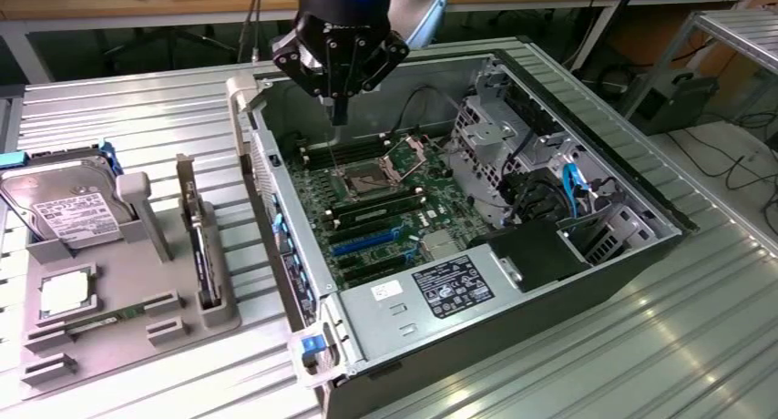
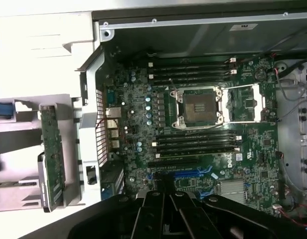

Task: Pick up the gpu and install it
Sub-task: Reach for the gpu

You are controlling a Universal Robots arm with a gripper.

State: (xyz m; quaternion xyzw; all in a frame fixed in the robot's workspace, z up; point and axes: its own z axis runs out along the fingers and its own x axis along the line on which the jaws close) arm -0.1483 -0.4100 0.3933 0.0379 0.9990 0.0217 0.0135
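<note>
Exterior view: hand (image 1: 339, 117) pressed together, empty, vertical above the open computer case (image 1: 511, 346).

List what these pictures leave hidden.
1. Graphics card face: exterior view, edge-on, stand covers its base.
2. Blue slots: wrist view, the hand covers part.
3. Hard drive label: exterior view, text too small.

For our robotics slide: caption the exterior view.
End effector hovers over the motherboard in the open computer case; gpu stands in gray holder.
</note>
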